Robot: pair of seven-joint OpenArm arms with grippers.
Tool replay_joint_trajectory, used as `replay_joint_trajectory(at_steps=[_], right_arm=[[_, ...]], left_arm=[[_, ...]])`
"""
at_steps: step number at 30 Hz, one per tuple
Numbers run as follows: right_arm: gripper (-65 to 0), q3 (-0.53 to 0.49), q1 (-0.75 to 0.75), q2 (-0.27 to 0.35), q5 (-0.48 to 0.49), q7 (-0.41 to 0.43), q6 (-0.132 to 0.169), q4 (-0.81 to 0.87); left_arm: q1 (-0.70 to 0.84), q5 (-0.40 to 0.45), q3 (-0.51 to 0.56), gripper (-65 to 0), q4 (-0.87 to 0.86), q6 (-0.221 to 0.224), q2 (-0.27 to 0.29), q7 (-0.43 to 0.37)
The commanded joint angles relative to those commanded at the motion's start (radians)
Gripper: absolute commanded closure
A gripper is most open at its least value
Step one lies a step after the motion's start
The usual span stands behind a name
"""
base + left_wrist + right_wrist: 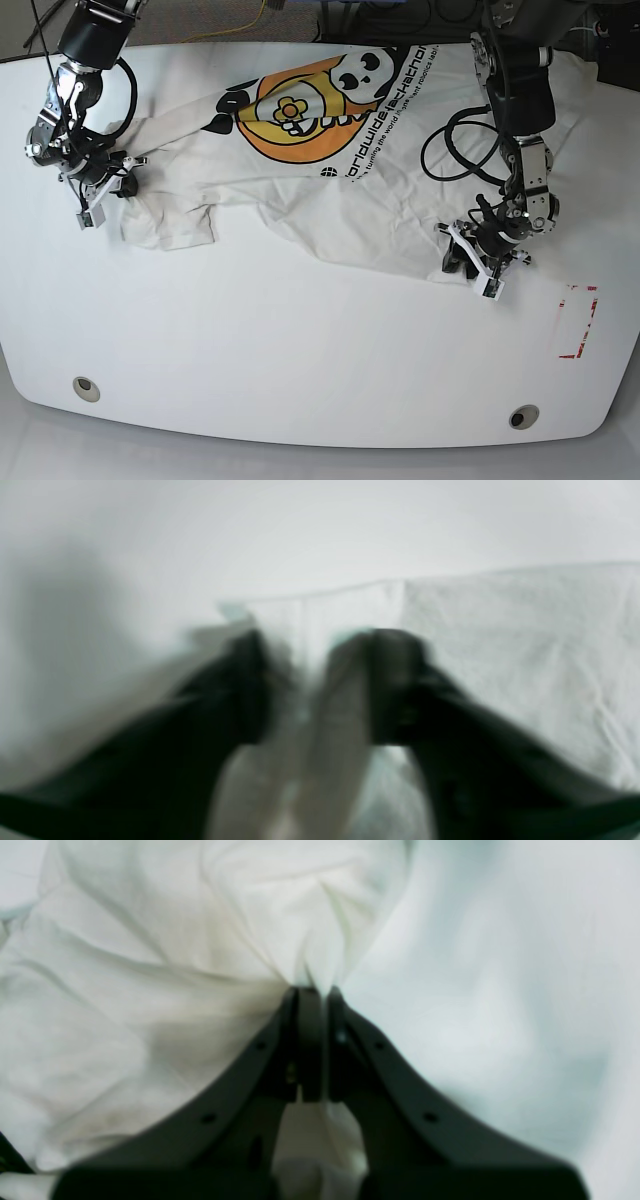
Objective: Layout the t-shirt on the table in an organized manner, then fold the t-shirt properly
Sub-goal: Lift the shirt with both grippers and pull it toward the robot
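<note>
One table carries one t-shirt spread print-up across its far half, two grommet holes at the near edge, right gripper clenched on the sleeve, left gripper pinching the hem.

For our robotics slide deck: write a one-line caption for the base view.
Two arms pinch opposite edges of the print-up t-shirt on the white table: right gripper near a sleeve, left gripper at the hem.
</note>
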Motion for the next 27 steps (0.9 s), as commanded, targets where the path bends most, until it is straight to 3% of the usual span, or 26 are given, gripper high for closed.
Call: replay_joint_trajectory(at_steps=[3, 9, 17, 27], right_arm=[[0.0, 0.000, 0.000, 0.000, 0.000, 0.000, 0.000, 0.002], [0.0, 0.000, -0.009, 0.000, 0.000, -0.003, 0.000, 0.078], [0.0, 0.000, -0.028, -0.015, 0.000, -0.069, 0.000, 0.295], [0.0, 0.043, -0.012, -0.002, -0.002, -0.123, 0.000, 0.502]], left_arm=[[0.000, 0.000, 0.000, 0.0, 0.002, 0.000, 0.000, 0.000], [0.005, -0.003, -0.011, 0.0, 0.049, 0.000, -0.002, 0.000], [0.040, -0.003, -0.092, 0.0, 0.273, -0.003, 0.000, 0.006], [0.048, 0.000, -0.094, 0.0, 0.559, -0.003, -0.018, 0.044]])
